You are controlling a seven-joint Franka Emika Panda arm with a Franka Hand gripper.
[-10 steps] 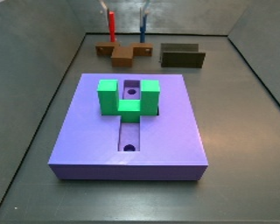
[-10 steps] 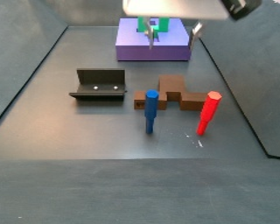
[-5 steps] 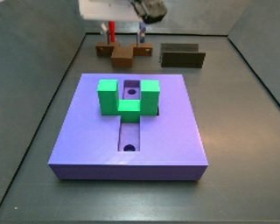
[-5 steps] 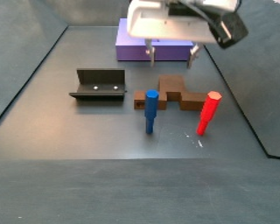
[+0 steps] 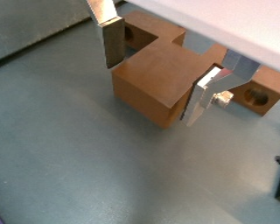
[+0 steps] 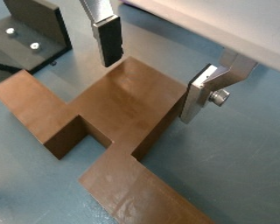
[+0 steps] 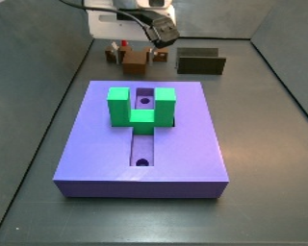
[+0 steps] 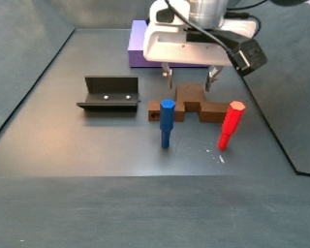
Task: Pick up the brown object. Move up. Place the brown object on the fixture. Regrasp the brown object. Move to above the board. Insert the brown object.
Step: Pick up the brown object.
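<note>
Two flat silver fingers (image 5: 108, 39) with dark pads straddle the stem of the brown object (image 5: 164, 80) in both wrist views; the gripper (image 5: 157, 66) stands wide, one pad hanging above and beside the block's edge and the far plate just off its opposite face, and neither pad can be seen pressing on it. The wrist view taken from the fixture's side shows the gripper (image 6: 150, 68) over the short stem of the brown object (image 6: 113, 118), with the long flat bar running across the floor beneath, and a corner of the dark fixture (image 6: 31, 39) with two pale spots on its plate; the opposite wrist view shows the round hole near an end of the bar instead, and only an edge of the fixture. In a side view the gripper (image 8: 190, 81) hangs directly over the brown object (image 8: 194, 102), which lies on the grey floor between a blue peg (image 8: 169, 122) and a red peg (image 8: 231, 126), the fixture (image 8: 108, 94) standing apart to one side and the purple board (image 8: 144, 50) well behind. The opposite side view puts the board (image 7: 143, 135) nearest, showing its central slot, round holes and green block (image 7: 140, 105), with the gripper (image 7: 132, 48), brown object (image 7: 135, 63) and fixture (image 7: 202, 61) at the far wall.
</note>
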